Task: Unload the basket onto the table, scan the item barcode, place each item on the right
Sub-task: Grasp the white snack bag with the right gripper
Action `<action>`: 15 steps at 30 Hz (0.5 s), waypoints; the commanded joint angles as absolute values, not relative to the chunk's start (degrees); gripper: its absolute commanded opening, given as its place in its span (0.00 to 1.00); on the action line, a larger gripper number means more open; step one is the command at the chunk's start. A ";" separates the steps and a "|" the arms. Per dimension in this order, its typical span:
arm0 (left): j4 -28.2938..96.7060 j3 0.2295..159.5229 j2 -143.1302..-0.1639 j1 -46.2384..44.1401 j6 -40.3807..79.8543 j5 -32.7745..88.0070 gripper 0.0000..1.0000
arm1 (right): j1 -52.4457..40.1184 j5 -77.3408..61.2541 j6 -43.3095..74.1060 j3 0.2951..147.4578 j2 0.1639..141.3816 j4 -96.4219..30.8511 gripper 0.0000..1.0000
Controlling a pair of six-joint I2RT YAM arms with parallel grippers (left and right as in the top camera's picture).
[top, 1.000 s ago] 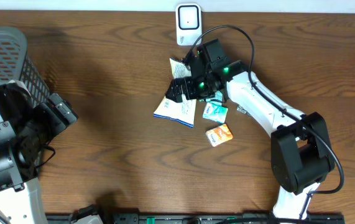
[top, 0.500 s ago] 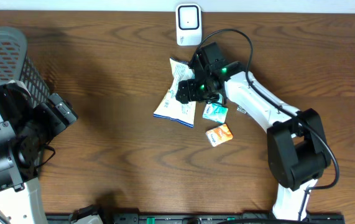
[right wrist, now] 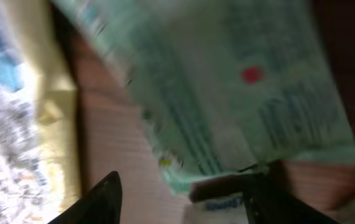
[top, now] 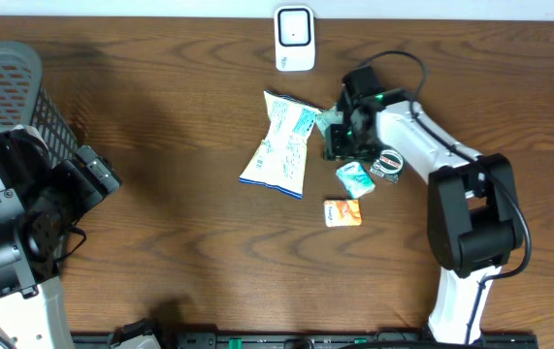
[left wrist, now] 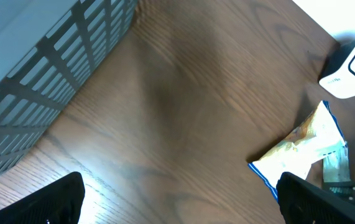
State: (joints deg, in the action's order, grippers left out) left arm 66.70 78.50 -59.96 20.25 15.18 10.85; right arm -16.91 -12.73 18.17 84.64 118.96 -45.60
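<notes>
A white barcode scanner (top: 294, 39) stands at the table's far edge. My right gripper (top: 339, 136) hovers low just right of a big white-and-blue snack bag (top: 281, 145), at a pale green packet (top: 329, 120). In the blurred right wrist view, the pale green packet (right wrist: 245, 93) fills the upper middle and right. Its lower edge reaches between the fingers of my right gripper (right wrist: 183, 193), which stand partly apart, the left one clear of it. A teal packet (top: 354, 177) and an orange packet (top: 342, 213) lie nearby. My left gripper (left wrist: 180, 199) is open over bare wood at the left.
A grey slatted basket (top: 5, 87) stands at the far left, beside the left arm; its wall (left wrist: 40, 74) shows in the left wrist view. A small dark packet with a round logo (top: 388, 163) lies by the right arm. The snack bag (left wrist: 301, 149) and scanner (left wrist: 351, 68) show at the left wrist view's right.
My right gripper has moved right, off the snack bag and over to the green packet, and its jaws have narrowed. The small packets shifted slightly. The left arm has not moved.
</notes>
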 commanded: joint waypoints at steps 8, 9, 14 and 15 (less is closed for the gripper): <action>66.83 79.40 -59.96 20.56 15.27 11.35 0.98 | -19.46 -30.26 10.70 85.19 116.36 -39.40 0.17; 66.83 79.40 -59.96 20.56 15.27 11.35 0.98 | -19.79 -28.64 11.27 85.19 116.36 -39.11 0.17; 66.83 79.40 -59.96 20.56 15.27 11.35 0.98 | -20.51 -11.40 18.41 84.95 116.38 -36.82 0.05; 66.83 79.40 -59.96 20.56 15.27 11.35 0.98 | -20.51 -10.24 18.41 84.95 116.40 -36.40 0.04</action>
State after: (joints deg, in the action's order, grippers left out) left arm 66.70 78.48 -59.96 20.25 15.18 10.85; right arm -20.53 -19.44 15.73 84.64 118.04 -37.54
